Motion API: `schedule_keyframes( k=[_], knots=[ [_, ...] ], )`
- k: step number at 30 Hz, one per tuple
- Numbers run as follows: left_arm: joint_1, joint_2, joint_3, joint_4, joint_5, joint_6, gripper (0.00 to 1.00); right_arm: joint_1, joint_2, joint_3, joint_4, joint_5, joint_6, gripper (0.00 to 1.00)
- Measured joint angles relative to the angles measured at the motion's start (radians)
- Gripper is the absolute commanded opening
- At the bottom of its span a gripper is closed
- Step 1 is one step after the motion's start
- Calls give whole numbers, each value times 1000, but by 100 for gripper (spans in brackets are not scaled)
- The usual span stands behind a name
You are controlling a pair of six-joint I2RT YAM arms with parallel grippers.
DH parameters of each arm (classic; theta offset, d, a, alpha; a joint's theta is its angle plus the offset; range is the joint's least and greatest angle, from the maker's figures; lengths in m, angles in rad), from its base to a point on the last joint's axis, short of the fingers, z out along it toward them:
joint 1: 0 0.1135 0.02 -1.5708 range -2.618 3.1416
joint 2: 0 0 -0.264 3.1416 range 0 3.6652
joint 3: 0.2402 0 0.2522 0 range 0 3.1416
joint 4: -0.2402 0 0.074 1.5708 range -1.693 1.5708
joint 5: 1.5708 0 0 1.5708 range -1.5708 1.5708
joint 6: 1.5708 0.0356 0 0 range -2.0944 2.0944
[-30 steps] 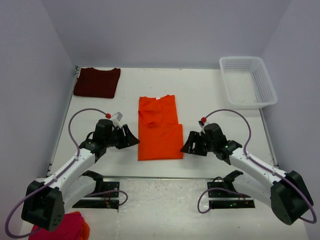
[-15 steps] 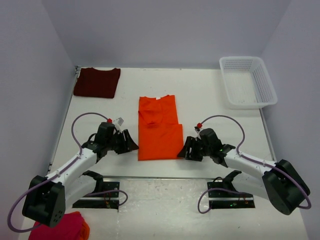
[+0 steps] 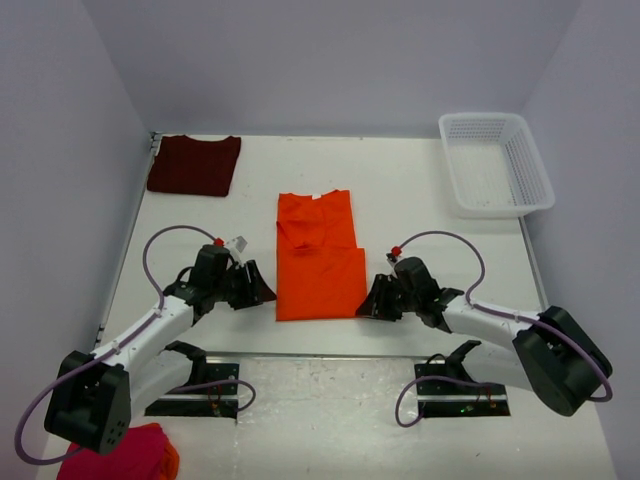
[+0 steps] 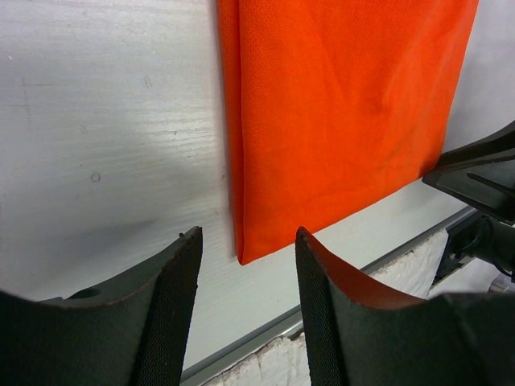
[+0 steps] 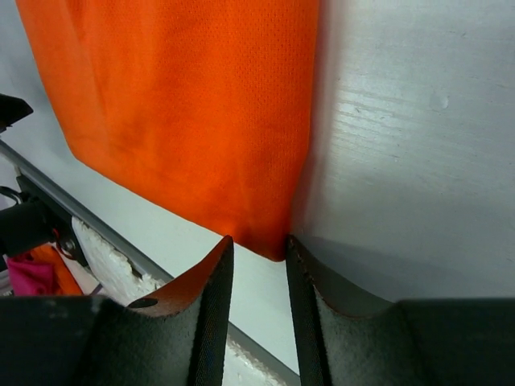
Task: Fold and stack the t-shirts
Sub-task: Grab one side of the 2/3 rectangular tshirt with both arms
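**Uneven corner grab could skew the next fold**

The maroon t-shirt [image 3: 194,165] lies folded at about 10 o'clock on the table [image 3: 420,200], well apart from both arms, so it is not at risk.

The left pincer [image 4: 245,241] stands with its jaws apart, astride the 7 o'clock corner of the orange t-shirt [image 3: 318,258]. That shirt lies partly folded at the table's middle, with its hem toward 6 o'clock. Only the tip of the corner reaches between the fingers, so a closing bite may catch one layer or slide off.

The right pincer [image 5: 259,245] sits at the 5 o'clock corner with only a narrow gap between its jaws. The cloth is at their mouth and not visibly clamped. If one side grips and the other misses, lifting would likely drag the shirt askew and undo the layers. Fingers pressed flat on the table might also push the hem into a wrinkle.
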Motion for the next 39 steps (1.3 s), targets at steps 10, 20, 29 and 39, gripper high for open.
schedule_keyframes(
  k=[10, 20, 29, 39],
  knots=[
    [0, 11, 8, -34, -34, 0, 55, 10, 40, -9, 51, 3, 13, 7],
    [0, 41, 3, -34, -6, -2, 62, 44, -46, 1, -11, 4, 12, 0],
    [0, 56, -42, 6, 82, -20, 65, 59, -139, 47, -88, 7, 11, 0],
    [0, 28, -97, 53, 155, -63, 62, 61, -153, 63, -127, 23, 9, 0]
  ],
)
